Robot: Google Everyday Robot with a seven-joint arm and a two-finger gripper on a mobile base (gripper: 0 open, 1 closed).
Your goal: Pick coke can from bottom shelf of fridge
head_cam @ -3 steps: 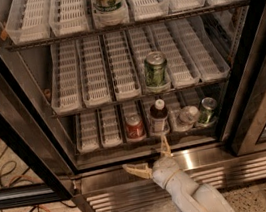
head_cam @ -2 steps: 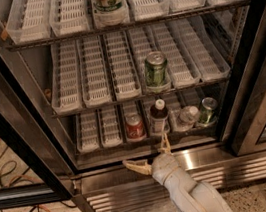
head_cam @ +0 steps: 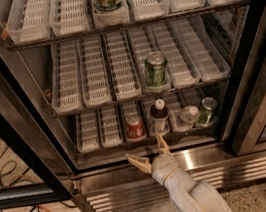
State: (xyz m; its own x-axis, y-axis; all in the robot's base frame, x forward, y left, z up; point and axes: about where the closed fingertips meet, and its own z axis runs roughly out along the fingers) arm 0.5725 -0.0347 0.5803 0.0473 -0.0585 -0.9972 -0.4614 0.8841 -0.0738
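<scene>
I am hovering the spread pincer at the fridge sill, near of the coke can standing at the bottom shelf front, and am advising a straight advance, staying clear of the dark bottle just right of it.

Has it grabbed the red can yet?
Barely begun. Done: the fridge stands open. In hand: the gripper hovers open and empty, just below the bottom shelf. Left: reach in, close on the coke can standing there, and lift it out.
</scene>
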